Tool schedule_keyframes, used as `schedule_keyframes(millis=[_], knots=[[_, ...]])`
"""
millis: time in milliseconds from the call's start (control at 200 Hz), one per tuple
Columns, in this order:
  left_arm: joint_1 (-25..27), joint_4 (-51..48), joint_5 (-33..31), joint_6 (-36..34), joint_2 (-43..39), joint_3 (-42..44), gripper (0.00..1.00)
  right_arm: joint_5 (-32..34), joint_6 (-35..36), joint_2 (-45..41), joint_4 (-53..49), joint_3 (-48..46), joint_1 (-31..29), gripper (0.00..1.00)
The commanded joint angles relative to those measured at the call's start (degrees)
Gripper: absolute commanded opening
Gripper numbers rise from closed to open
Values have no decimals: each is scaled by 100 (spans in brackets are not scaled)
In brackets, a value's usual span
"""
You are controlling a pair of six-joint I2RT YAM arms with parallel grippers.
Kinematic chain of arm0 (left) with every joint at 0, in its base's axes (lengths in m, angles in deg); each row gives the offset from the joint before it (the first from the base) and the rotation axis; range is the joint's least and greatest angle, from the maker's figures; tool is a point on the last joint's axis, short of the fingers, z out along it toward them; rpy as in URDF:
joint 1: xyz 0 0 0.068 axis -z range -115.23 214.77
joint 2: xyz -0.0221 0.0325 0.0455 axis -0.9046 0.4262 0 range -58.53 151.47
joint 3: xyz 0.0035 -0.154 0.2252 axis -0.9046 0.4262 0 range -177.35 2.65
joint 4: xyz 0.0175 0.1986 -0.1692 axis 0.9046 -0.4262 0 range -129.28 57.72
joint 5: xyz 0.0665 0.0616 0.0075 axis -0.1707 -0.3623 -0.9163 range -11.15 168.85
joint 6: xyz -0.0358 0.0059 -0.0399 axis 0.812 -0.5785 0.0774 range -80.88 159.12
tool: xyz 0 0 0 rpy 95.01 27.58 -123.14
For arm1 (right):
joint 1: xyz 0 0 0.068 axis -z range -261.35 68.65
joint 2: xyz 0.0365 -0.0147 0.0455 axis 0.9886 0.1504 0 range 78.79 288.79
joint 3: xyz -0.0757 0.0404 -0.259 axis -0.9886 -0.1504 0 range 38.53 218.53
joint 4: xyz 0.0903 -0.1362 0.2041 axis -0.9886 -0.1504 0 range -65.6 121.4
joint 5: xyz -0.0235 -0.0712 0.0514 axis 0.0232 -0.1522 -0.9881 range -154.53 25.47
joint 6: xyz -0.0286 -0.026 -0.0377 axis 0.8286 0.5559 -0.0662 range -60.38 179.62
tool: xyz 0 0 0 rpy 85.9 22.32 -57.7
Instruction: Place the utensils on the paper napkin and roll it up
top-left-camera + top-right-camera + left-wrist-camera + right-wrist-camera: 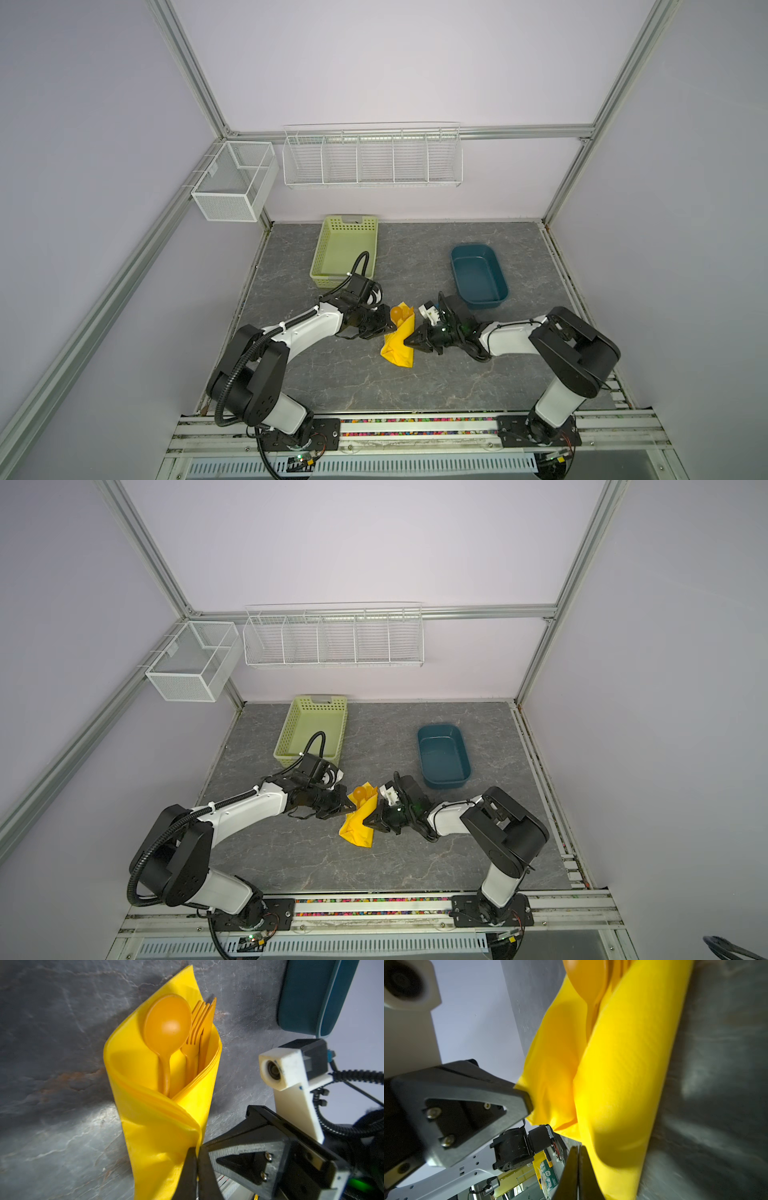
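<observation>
mesh basket [232, 185]: white, and i see it hung on the left frame rail, above the surface [332, 374].
wire rack [372, 160]: white, on the back wall, split into several compartments.
green basket [328, 235]: on the surface at the back left, just behind the left arm's wrist.
left gripper [390, 329]: low over the middle of the surface, pointing right. its jaws are closed together on a raised flap of the paper napkin. the left wrist view [196, 1151] shows the yellow edge running in between the tips. the right wrist view [529, 1099] shows the flap bunched at the tip.
paper napkin [398, 351]: bright yellow, between the two grippers in both top views [357, 833]. it is wrapped into a loose cone around the cutlery, with the open mouth toward the back and the narrow end toward me.
utensils [400, 314]: orange, inside the napkin, heads poking out of the open mouth. from the left wrist i make out a round-bowled spoon [167, 1024] with a fork [195, 1028] beside it. a flat third piece sits behind the fork, and the handles are hidden in the paper.
right gripper [406, 341]: pointing left, with its tip against the napkin's side, close to the left gripper's tip. its jaws are pressed together [578, 1149]. i cannot tell whether any paper is caught between them.
blue tub [457, 249]: on the surface at the back right, just behind the right arm's wrist.
</observation>
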Motion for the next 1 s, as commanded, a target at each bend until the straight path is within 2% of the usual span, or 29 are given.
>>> schedule_keyframes(millis=[0,255,465,760,995], knots=[[29,-83,27,-122,110,-228,0,-221,-375,70,282,-101,-104,7],[47,-13,351,-162,102,-328,0,-88,-384,543,334,-264,-156,7],[257,-211,551,-361,358,-709,0,-86,-368,701,461,-351,-160,7],[726,-385,620,-464,1111,-1271,0,-73,-395,721,637,-417,-144,7],[776,-160,488,-259,1270,-1293,0,-4,-557,582,886,-507,-114,7]])
